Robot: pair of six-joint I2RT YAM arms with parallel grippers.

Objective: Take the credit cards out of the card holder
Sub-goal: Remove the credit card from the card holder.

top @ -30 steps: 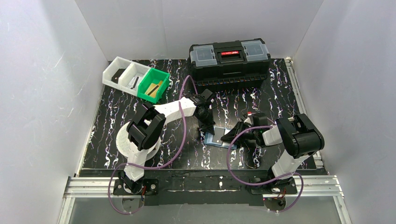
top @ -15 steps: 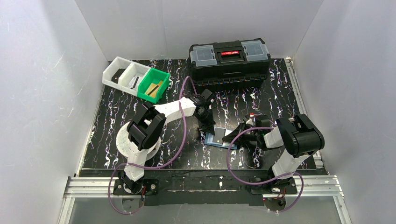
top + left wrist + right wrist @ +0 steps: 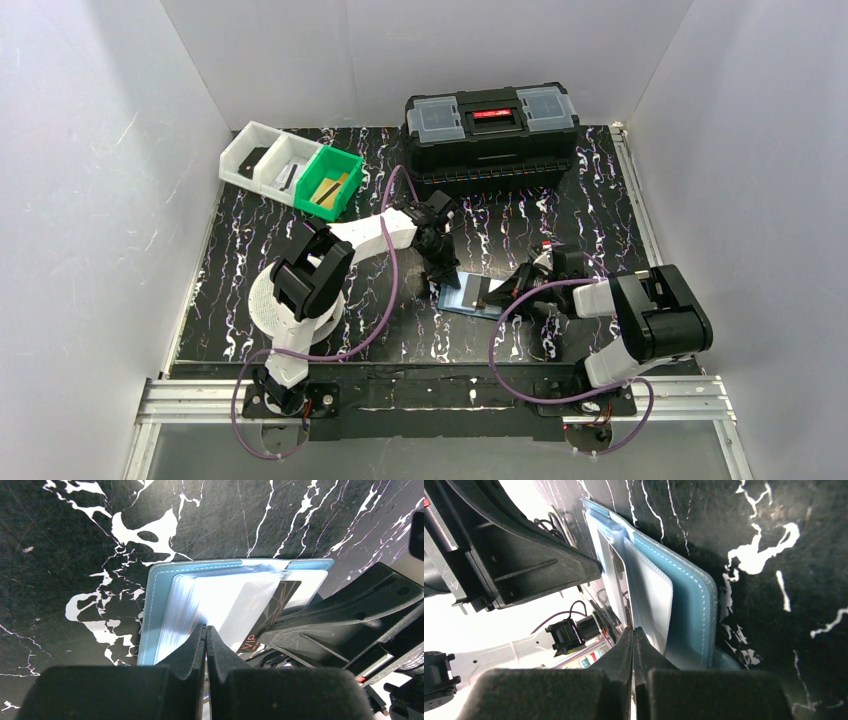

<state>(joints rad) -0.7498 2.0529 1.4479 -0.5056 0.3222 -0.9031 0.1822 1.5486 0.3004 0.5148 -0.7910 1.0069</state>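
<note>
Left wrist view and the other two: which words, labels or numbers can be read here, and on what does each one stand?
"VIP": on the thin dark rectangular card that sticks out of the flat blue folding card holder.
Red label on the large black plastic toolbox: too small to read.
Nothing else is readable.

White-shelled arms (image 3: 365, 233), black joints (image 3: 312, 275), looping purple cables (image 3: 392, 290).

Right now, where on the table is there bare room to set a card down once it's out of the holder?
Bare table shows between the toolbox and the right arm, and along the left side between the bins and the near edge. The middle is crowded: the left gripper and right gripper meet at the card holder.
</note>
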